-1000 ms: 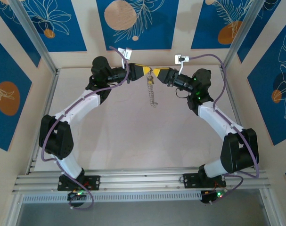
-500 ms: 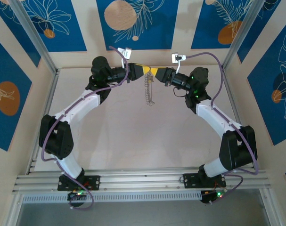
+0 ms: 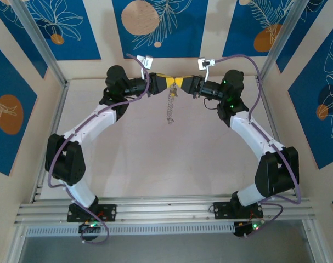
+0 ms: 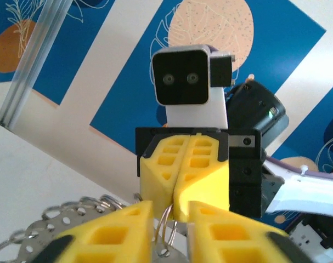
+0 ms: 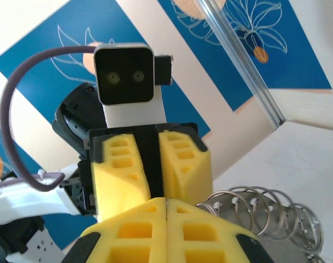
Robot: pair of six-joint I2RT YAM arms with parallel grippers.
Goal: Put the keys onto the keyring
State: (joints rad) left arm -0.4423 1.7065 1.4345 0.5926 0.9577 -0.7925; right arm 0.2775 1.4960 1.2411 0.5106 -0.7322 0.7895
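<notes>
– Above the far middle of the table, where is the keyring?

– It hangs free in the air as a limp grey strand. Its top is caught where the two yellow fingertips meet nose to nose. Whether the keys are among that dangling metal is too small to tell.

– Why hold it up there rather than leave it lying flat?

– My reading is that lifting it lets the loop fall open under its own weight. With the arms facing each other, one can steady the ring while the other works at it.

– Which one has it?

– The right gripper, as far as I can judge. Its fingers are pressed tight together with no seam of light. In the left wrist view, a thin wire loop runs up to that closed tip, so it seems to be pinching the ring's wire.

– And the left gripper?

– It is parted a little. Its fingers stand either side of the wire with a gap wider than the wire itself, so it straddles the loop rather than clamping it. The coiled, chain-like part of the ring trails off beside it.
</notes>
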